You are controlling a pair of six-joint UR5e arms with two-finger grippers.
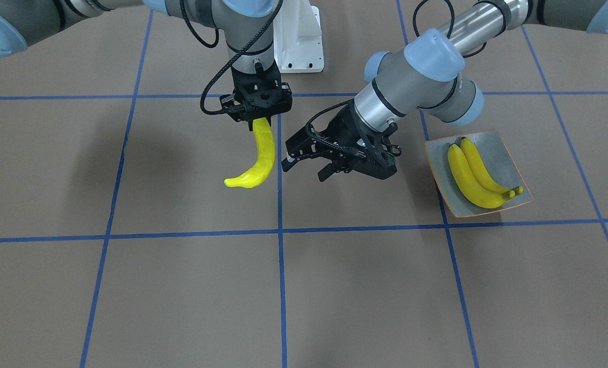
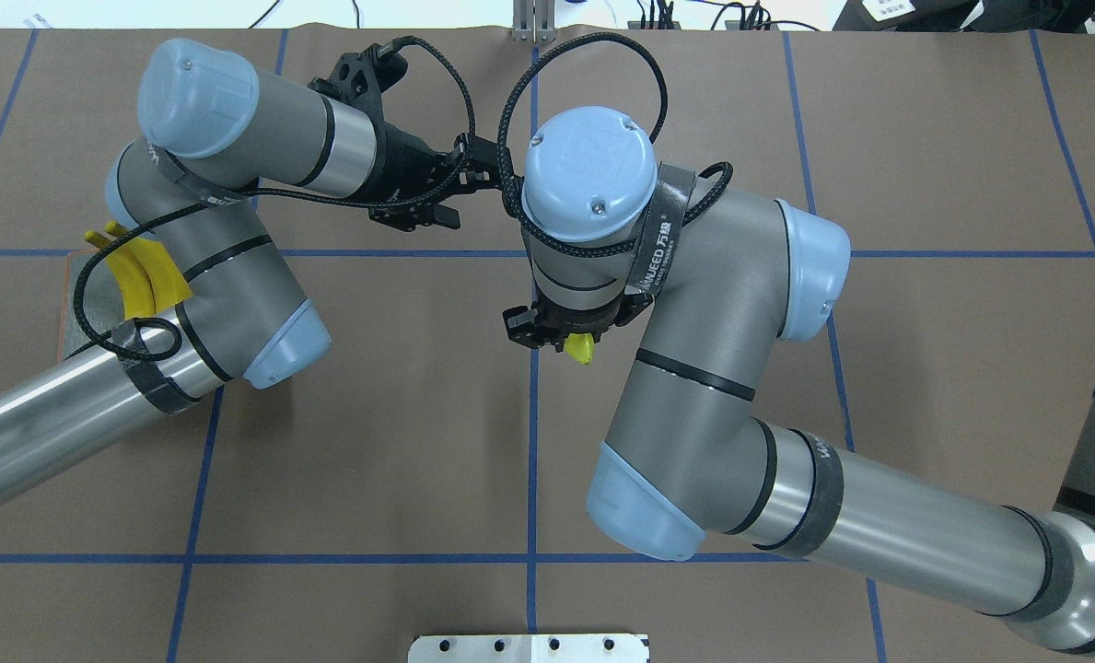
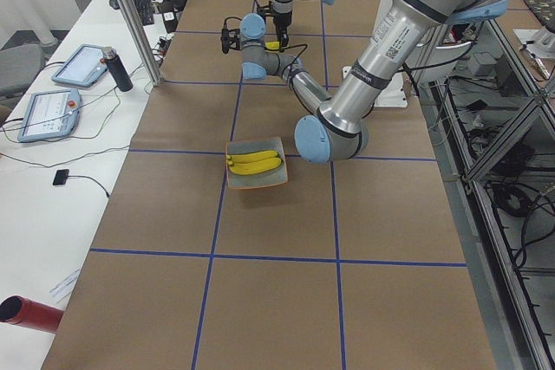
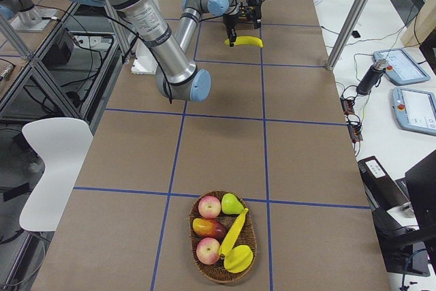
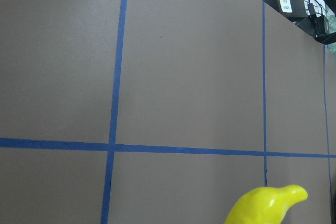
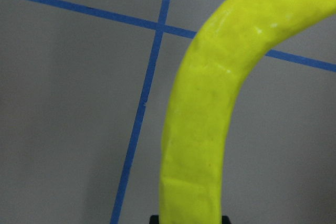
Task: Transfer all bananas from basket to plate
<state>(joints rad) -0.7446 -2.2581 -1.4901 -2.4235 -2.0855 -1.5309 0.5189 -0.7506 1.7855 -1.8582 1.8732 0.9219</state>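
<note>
My right gripper is shut on the top end of a yellow banana, which hangs down over the table's middle; the same banana fills the right wrist view. My left gripper stands open and empty just beside it, toward the plate, and the left wrist view catches the banana's tip. Two bananas lie side by side on the grey-blue plate. One more banana lies in the wicker basket at the right end of the table.
The basket also holds apples, a green pear and other fruit. A white mounting base stands at the robot's side. Blue tape lines cross the brown table. Tablets and cables lie on a side bench.
</note>
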